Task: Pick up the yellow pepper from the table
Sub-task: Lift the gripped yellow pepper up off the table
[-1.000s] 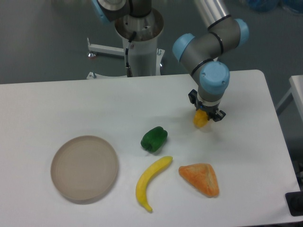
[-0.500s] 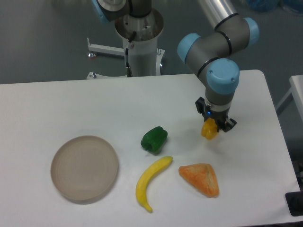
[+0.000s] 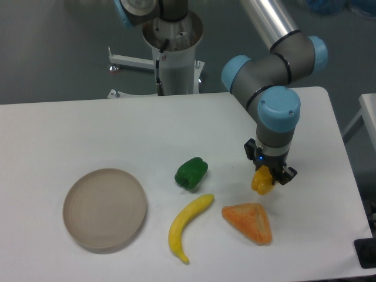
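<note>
Yellow pepper (image 3: 261, 181) in end effector (image 3: 269, 176), just above orange wedge (image 3: 249, 222).

Yellow pepper (image 3: 261, 182), green pepper (image 3: 191, 173), white table (image 3: 88, 129).

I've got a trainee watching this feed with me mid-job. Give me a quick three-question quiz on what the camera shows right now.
1. True or false: the pincer is shut on the yellow pepper.
2. Which lies nearest the banana: A) round dish B) green pepper C) robot base?
3. Fill in: just below the held pepper lies the orange ____.

Key: 1 true; 2 B; 3 wedge.
</note>
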Robot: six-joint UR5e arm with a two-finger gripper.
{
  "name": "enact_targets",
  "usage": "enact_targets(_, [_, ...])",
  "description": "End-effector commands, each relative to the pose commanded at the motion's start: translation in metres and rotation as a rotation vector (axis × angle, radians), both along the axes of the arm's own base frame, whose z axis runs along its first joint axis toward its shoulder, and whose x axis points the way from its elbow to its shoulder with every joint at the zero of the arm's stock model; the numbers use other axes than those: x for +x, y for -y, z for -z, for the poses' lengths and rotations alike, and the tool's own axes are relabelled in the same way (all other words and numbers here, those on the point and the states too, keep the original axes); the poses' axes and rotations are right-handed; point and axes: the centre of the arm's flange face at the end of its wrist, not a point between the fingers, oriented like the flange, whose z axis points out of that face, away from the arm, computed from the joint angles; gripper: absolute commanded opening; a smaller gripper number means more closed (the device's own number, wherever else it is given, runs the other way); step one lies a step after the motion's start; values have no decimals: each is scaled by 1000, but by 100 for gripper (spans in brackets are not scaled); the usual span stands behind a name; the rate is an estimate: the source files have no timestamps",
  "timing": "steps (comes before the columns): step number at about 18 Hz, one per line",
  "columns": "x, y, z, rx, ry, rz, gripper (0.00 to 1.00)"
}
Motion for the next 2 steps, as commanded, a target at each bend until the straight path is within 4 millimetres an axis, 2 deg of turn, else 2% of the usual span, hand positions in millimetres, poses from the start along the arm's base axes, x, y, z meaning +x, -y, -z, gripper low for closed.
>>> enact_targets(2, [0, 0, 0, 1, -1, 0, 37])
